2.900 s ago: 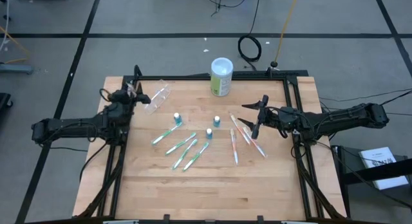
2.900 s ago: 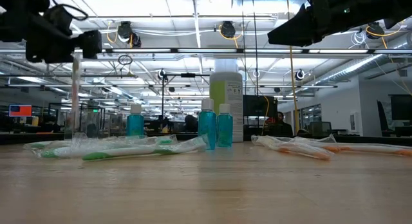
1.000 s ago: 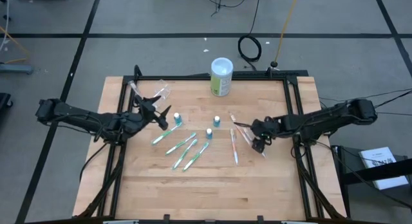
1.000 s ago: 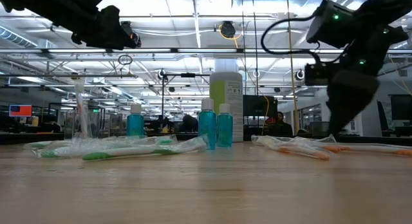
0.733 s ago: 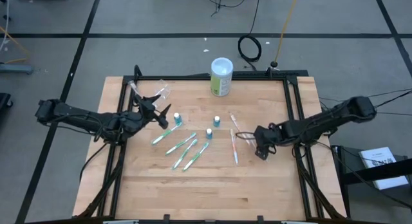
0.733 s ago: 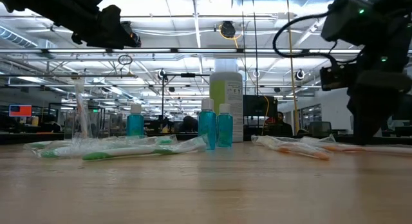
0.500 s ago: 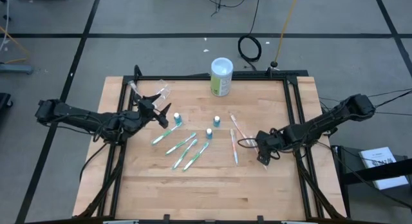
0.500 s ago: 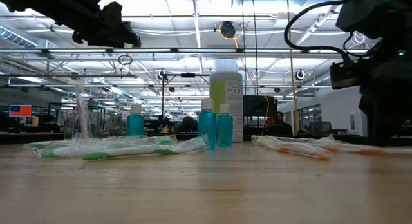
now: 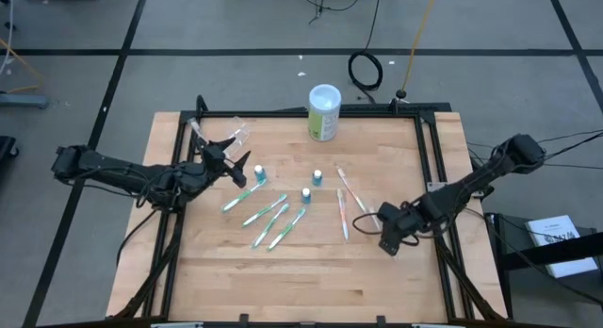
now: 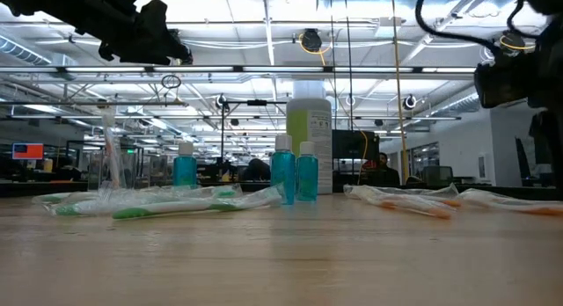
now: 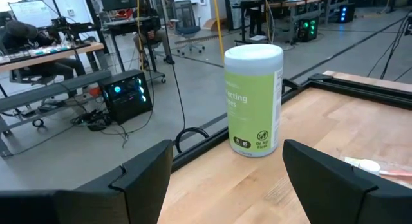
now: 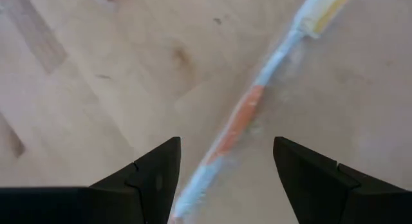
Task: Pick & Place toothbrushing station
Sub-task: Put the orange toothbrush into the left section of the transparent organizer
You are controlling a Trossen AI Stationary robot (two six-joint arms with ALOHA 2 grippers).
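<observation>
A clear plastic cup lies on its side at the table's far left. Several green-and-white toothbrushes and three teal white-capped tubes lie in the middle of the table. Pale pinkish wrapped toothbrushes lie to their right. My left gripper hovers open and empty between the cup and the nearest tube. My right gripper is open and points down at the near end of the pinkish toothbrushes. In the right wrist view one wrapped orange-and-white toothbrush lies between the two fingers, untouched.
A bigger green-and-white canister stands at the table's far edge, also in the left wrist view. A black frame rail runs along the table's right side. Bare wood lies toward the near edge.
My right gripper has gone toward the table's near edge and a little to the right, along the pinkish toothbrushes, from their middle to their near end. It has stayed open. My left gripper has moved toward the tubes, and the things on the table have kept still, except the rightmost pinkish toothbrush, which has shifted toward the near edge and to the right.
</observation>
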